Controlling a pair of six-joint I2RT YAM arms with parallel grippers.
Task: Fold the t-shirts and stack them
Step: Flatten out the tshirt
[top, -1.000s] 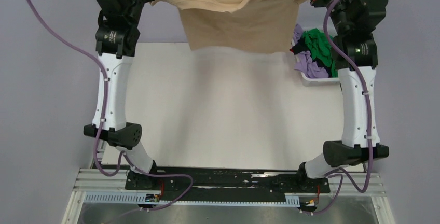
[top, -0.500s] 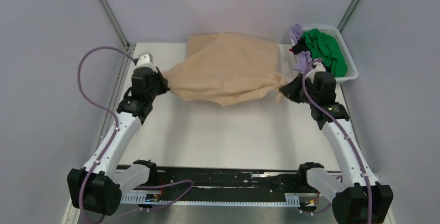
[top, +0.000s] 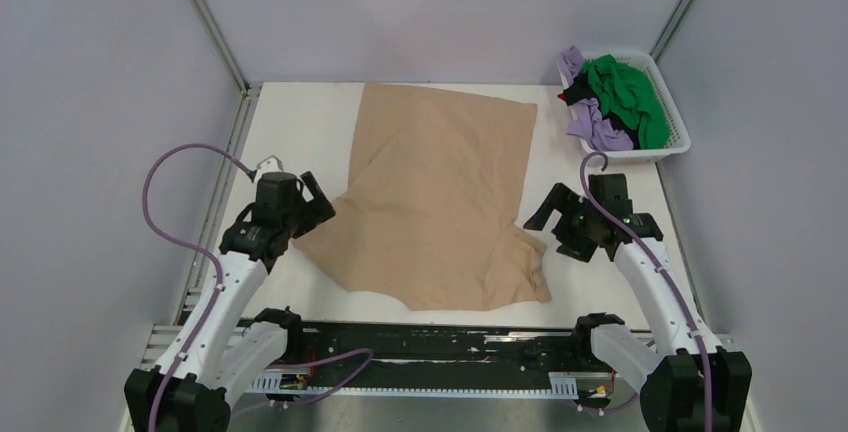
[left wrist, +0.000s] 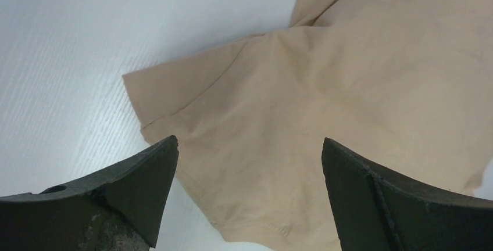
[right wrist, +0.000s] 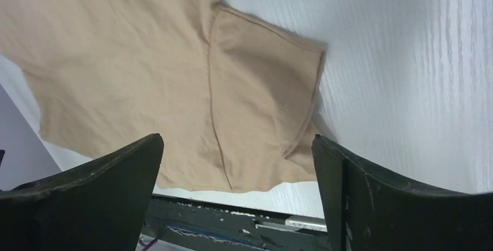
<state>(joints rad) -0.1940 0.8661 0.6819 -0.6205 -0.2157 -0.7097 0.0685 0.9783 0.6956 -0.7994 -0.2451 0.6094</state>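
Note:
A tan t-shirt (top: 435, 192) lies spread on the white table, its hem at the far side and its sleeves near me. My left gripper (top: 320, 202) hovers open over the left sleeve (left wrist: 192, 94), nothing between its fingers (left wrist: 122, 193). My right gripper (top: 548, 235) stands open above the right sleeve (right wrist: 261, 88), also holding nothing. More t-shirts sit bunched at the far right: a green one (top: 628, 92), a lilac one (top: 592, 130) and a bit of a black one (top: 622, 139).
The white lattice basket (top: 676, 140) holding the bunched shirts stands at the table's far right corner. Grey walls close in the left, right and back. The black base rail (top: 440, 342) runs along the near edge; bare table (top: 290, 122) shows left of the shirt.
Both grippers swung the tan t-shirt down from high up, drew it toward me and let go. It now lies flat, and both grippers stand open.

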